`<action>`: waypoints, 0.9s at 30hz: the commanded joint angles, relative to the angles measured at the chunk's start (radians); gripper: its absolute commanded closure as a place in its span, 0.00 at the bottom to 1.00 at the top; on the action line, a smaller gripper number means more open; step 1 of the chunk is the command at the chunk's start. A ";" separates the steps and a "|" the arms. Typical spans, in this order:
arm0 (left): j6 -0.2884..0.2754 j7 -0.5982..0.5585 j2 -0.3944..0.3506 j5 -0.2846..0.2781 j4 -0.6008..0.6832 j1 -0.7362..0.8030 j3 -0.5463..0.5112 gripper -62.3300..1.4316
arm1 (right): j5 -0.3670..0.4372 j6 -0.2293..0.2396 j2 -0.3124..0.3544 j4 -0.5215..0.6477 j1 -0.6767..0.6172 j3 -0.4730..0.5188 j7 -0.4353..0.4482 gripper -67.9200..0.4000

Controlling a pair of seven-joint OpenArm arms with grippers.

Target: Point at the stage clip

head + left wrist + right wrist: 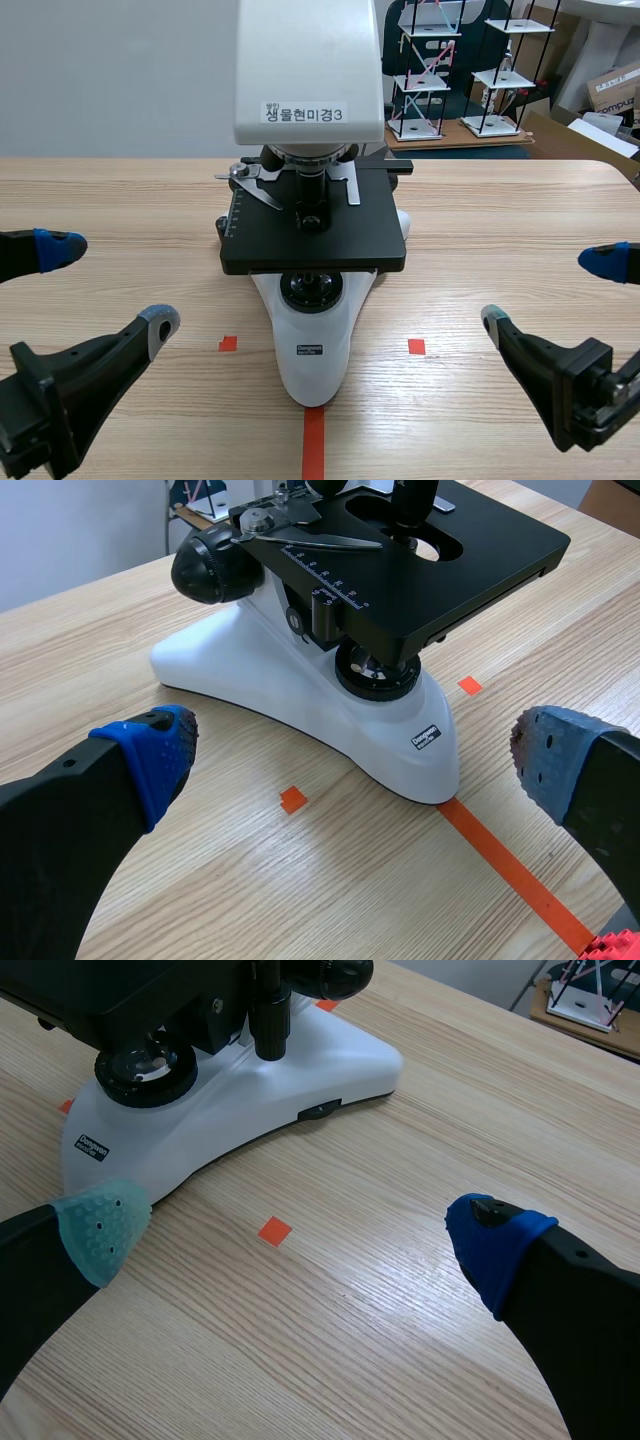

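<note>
Scene view | white-and-black microscope (312,330) centred, reachable by either arm | silver metal stage clip (255,183) atop black stage (380,235), tip apparently hidden | left gripper (110,285), right gripper (548,291) spread, empty, flanking.

Scene view faces the microscope (312,235) frontally; both wrist views closely flank its base.

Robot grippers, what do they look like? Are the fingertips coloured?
The left gripper and the right gripper are both black, each with two thick, curved fingers. Every fingertip wears a soft pad, most with little dots. On the right gripper, one is a blue pad and the other a grey-green pad.
</note>
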 commanded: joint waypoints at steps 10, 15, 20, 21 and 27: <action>-0.002 -0.014 -0.003 -0.006 0.022 0.002 -0.005 0.00 | 0.003 0.001 0.008 0.013 0.000 0.003 0.014 0.00; -0.002 -0.013 -0.003 -0.006 0.022 0.002 -0.005 0.00 | 0.003 0.001 0.008 0.013 0.000 0.003 0.014 0.00; -0.002 -0.013 -0.003 -0.006 0.022 0.002 -0.005 0.00 | 0.003 0.001 0.008 0.013 0.001 0.003 0.014 0.00; -0.002 -0.013 -0.003 -0.006 0.022 0.002 -0.005 0.00 | 0.003 0.001 0.008 0.013 0.001 0.003 0.014 0.00; -0.003 -0.006 -0.003 -0.006 0.022 -0.007 -0.003 0.00 | 0.003 0.001 0.008 0.013 0.001 0.003 0.014 0.00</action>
